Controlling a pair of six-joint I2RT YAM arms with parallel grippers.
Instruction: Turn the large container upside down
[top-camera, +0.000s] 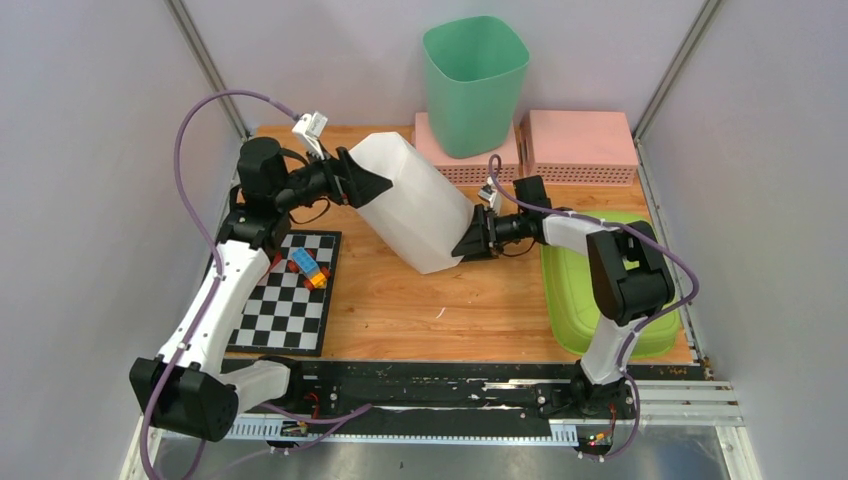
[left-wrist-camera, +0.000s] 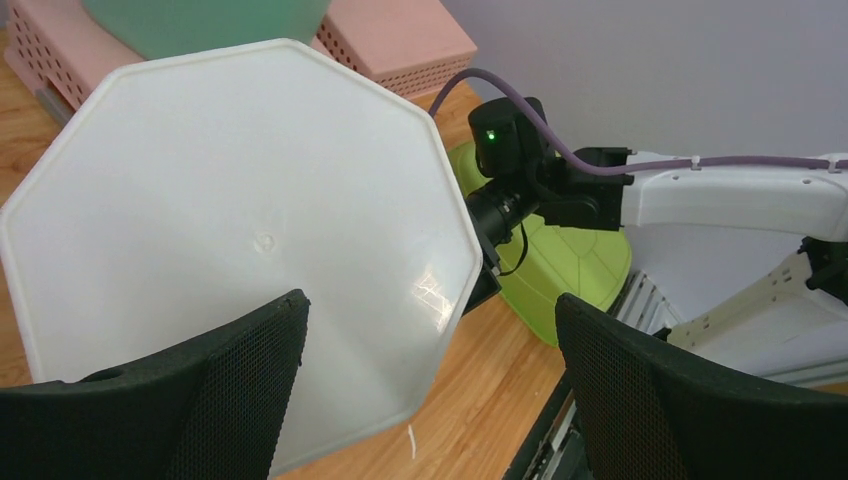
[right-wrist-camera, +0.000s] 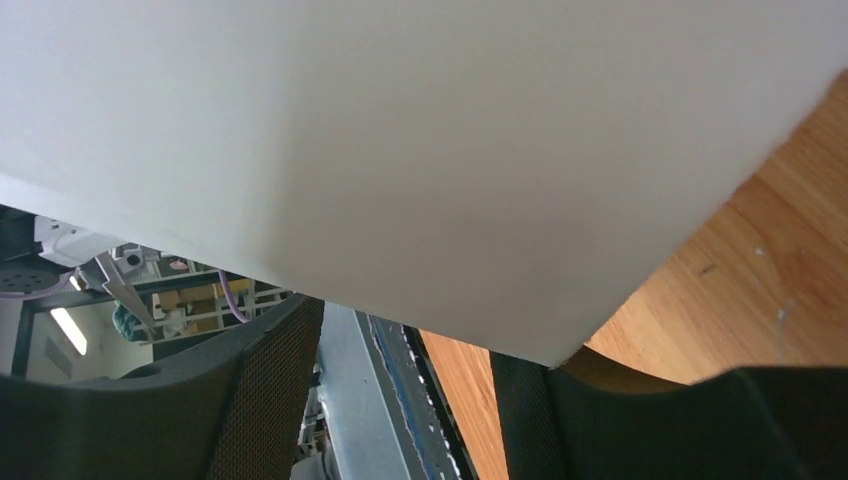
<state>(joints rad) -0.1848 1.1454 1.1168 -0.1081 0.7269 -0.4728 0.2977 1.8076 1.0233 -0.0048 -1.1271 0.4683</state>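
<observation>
Wooden tabletop (top-camera: 440, 320), grey walls (top-camera: 90, 150), white container (top-camera: 415, 205)

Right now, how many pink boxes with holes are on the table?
2. The first pink box is at the back centre, partly behind the green bin. The second pink box is beside it, to its right. Others may be hidden.

left tool (top-camera: 373, 185) gapes wide, right tool (top-camera: 472, 243) seemingly parted too.

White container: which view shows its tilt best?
Top external: the whole white container shows, tilted steeply onto its side. Left wrist shows only its octagonal end face; right wrist only a blank stretch of white wall.
</observation>
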